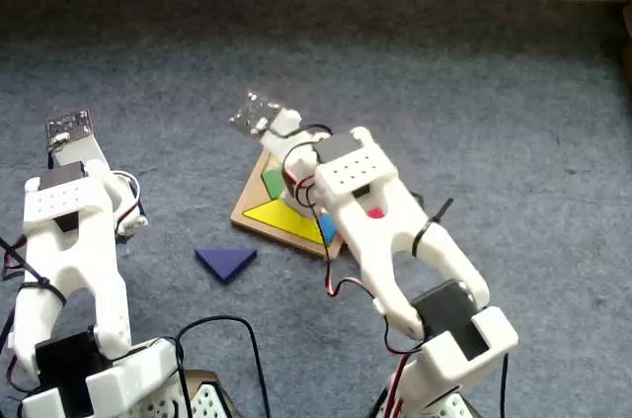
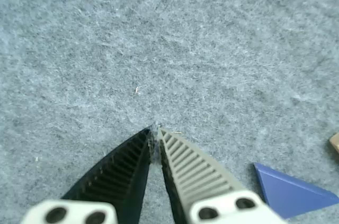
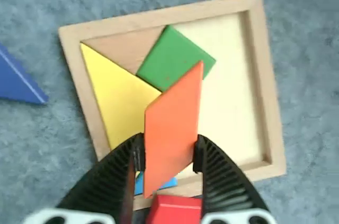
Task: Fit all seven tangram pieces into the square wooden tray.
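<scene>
- Fingers (image 3: 212,166) of the right gripper (image 3: 168,143) pinch the orange parallelogram (image 3: 175,118) by its two long edges, over the wooden tray (image 3: 267,81).
- The parallelogram's long axis runs straight out from the fingers toward the green square (image 3: 177,54), and its far tip overlaps that square's corner. I cannot tell whether it touches anything below.
- Bare tray floor lies just beside the parallelogram, on the side away from the yellow triangle (image 3: 111,94). The coming move likely turns on shifting and rotating the piece toward that gap.
- Already in the tray are the yellow triangle, the green square, and a tan triangle (image 3: 124,48) in the corner between them. A light blue piece (image 3: 159,186) sits at the rim under the gripper. A red shape (image 3: 172,208) shows between the finger bases, too hidden to identify.
- One dark blue triangle (image 1: 225,261) lies on the grey carpet (image 1: 494,92) off the tray, on the yellow triangle's side and apart from the rim.
- That triangle is nearer the left gripper (image 2: 155,131), whose fingers are pressed together at the tips over bare carpet, so the left arm looks better placed to fetch it.
</scene>
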Available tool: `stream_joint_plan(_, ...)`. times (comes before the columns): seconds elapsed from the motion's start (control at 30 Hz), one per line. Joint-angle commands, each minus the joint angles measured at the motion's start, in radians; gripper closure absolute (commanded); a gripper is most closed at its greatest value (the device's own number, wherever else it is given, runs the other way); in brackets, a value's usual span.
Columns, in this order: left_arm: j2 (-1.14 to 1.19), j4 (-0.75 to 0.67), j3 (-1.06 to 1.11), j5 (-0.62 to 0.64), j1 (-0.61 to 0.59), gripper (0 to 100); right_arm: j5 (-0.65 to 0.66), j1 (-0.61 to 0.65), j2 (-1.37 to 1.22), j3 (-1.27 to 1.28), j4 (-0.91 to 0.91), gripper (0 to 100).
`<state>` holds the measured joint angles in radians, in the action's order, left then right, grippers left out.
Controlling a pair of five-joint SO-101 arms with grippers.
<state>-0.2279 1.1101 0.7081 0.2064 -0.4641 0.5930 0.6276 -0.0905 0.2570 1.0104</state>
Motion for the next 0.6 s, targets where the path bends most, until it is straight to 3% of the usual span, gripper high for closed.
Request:
stream_joint_plan(0.0,-0.035,-0.012,-0.002,-0.009,-0.005,99,-0.021,0.064,0.058,0.044,-0.039,96.0)
stream_joint_plan(0.13,-0.035,-0.012,-0.002,-0.009,-0.005,99,-0.049,0.088,0.056,0.084,-0.039,92.9)
stream_joint_plan(0.3,-0.035,-0.012,-0.002,-0.009,-0.005,99,-0.109,0.084,0.064,0.088,-0.036,71.9)
stream_joint_plan(0.57,-0.035,-0.012,-0.002,-0.009,-0.008,99,-0.109,0.145,0.067,0.084,0.062,72.4)
